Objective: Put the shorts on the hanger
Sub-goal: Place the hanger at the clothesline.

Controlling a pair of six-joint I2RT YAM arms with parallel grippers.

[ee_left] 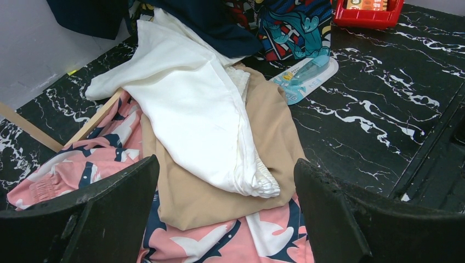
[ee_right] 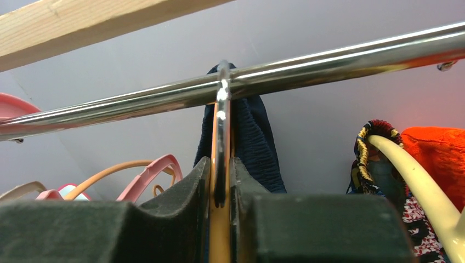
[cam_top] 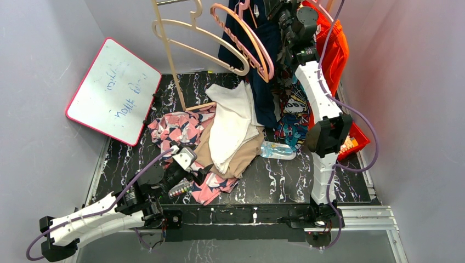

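Most looks done: dark navy fabric shorts appear to ride the thin orange-tan hanger, hooked over the chrome rail. Right hand clamped on it, release pending; left hand apart.

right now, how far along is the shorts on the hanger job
Done, it seems: the shorts hang on the hanger, which is hooked over the rail. In hand: the right gripper grips the hanger's top. Still to do: let go and back away. The left gripper hangs open above the clothes pile.
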